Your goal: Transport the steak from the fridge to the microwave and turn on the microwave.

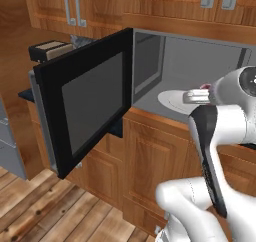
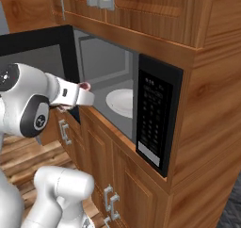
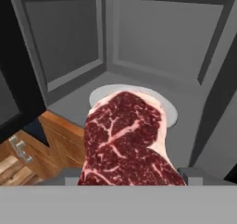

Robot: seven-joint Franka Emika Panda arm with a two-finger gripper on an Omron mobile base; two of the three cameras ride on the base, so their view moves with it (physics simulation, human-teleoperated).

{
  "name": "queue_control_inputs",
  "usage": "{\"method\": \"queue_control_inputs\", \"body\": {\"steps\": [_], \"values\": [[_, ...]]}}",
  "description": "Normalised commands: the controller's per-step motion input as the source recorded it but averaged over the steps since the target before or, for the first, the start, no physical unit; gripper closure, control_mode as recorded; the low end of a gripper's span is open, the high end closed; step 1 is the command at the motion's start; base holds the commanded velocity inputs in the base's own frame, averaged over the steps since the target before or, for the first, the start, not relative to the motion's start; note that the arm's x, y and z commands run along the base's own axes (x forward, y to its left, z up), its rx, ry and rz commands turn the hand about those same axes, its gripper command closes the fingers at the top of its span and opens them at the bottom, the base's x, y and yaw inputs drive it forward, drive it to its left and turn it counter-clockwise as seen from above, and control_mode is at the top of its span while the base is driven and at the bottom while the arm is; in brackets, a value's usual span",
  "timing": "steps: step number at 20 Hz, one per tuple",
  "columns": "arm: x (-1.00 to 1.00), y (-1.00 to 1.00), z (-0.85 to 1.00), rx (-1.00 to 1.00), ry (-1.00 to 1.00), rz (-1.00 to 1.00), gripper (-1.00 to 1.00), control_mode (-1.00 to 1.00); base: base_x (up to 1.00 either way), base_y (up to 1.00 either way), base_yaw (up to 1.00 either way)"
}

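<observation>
Open microwave [image 3: 139,47] cavity ahead; jaws pinching the steak [image 3: 127,144], held before its turntable [image 3: 169,109].

Light is even and soft across all three rendered views, with no visible lamp and no hard cast shadows. The warm brown wooden cupboards [image 1: 150,156] read bright and slightly flat. The big boxy microwave with its black-framed door [image 1: 85,103] has a dull grey sheen on the dark glass, no sharp glare. Its grey cavity darkens toward the upper corners in the hand view. The dark red marbled steak [image 3: 127,144] at lower centre of the hand view looks soft and low-resolution. Edges everywhere are mildly blurred and jagged; straight lines stay straight at the frame borders.
</observation>
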Motion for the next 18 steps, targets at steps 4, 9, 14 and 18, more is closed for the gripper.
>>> {"method": "queue_control_inputs", "body": {"steps": [4, 9, 14, 18], "values": [[0.41, -0.01, -0.41, -0.04, 0.02, -0.16, 1.00, -1.00, 0.00, 0.00, 0.00], [0.48, -0.03, -0.30, -0.02, 0.00, -0.13, 1.00, -1.00, 0.00, 0.00, 0.00], [0.60, -0.14, -0.22, 0.00, 0.00, -0.03, 1.00, -1.00, 0.00, 0.00, 0.00], [0.36, -0.37, -0.22, 0.00, 0.00, 0.00, 1.00, -1.00, 0.00, 0.00, 0.00]]}}
